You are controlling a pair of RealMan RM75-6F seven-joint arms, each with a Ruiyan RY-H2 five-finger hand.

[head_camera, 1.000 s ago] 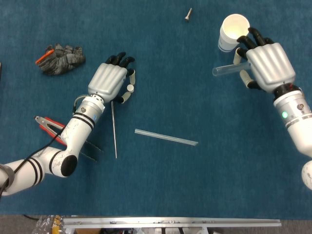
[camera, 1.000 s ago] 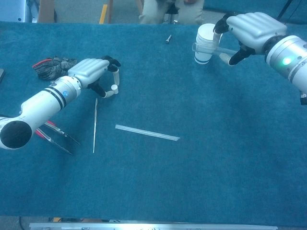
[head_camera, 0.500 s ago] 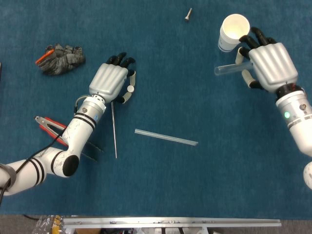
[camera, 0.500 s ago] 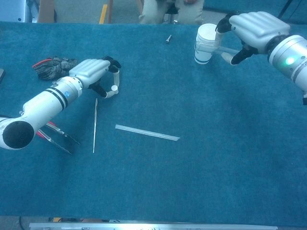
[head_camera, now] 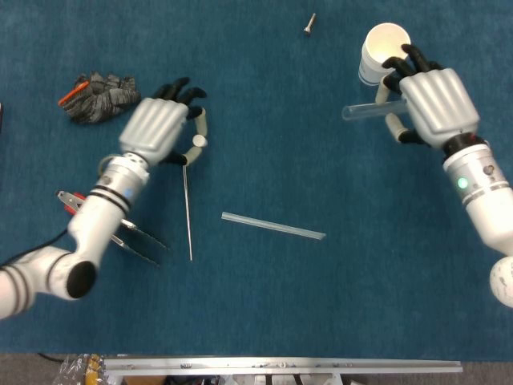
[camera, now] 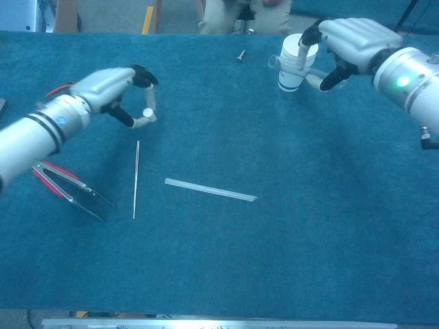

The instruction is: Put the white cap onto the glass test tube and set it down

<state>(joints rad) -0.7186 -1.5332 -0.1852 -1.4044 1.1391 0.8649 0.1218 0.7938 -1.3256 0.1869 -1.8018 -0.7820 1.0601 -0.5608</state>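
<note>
While the blue cloth (head_camera: 264, 305) covered the whole table, the right hand (head_camera: 434, 104) gripped the glass tube (head_camera: 361, 112) level beside the paper cup (head_camera: 380, 50), its open end pointing toward the middle. The left hand (head_camera: 156, 128) hung above the cloth, pinching the white cap (camera: 147, 112) between thumb and fingertip. Below it lay a thin metal rod (head_camera: 187, 210), with a clear strip (head_camera: 272, 226) nearby.
</note>
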